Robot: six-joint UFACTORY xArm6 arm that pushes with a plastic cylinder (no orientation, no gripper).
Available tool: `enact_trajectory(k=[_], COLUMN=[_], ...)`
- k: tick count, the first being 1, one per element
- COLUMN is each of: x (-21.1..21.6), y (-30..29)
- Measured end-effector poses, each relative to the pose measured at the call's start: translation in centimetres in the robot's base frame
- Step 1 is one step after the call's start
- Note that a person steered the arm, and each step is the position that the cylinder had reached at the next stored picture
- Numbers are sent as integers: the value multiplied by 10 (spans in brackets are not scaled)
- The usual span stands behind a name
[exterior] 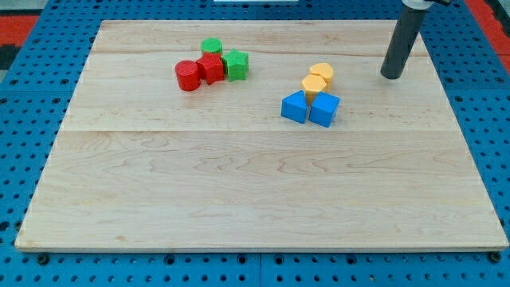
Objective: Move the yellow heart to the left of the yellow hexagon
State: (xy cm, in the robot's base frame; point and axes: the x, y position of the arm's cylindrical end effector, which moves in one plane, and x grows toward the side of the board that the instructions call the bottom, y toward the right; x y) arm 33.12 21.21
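No claw fitted; tip (391,76) sits right of touching yellow blocks (317,79). Pushing risks shifting both.

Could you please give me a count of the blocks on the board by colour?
Red blocks: 2
Green blocks: 2
Yellow blocks: 2
Blue blocks: 2
Total: 8

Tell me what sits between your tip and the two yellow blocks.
Nothing: in the camera view, only bare wooden board separates my tip from the yellow blocks, which lie to the view's left of it.
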Motion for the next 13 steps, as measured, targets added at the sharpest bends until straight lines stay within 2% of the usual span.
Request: enact_trajectory(k=[4,9,10,11,13], x=[-3,-22,-22,-4,-2], y=[-11,-62,-78,-97,-163])
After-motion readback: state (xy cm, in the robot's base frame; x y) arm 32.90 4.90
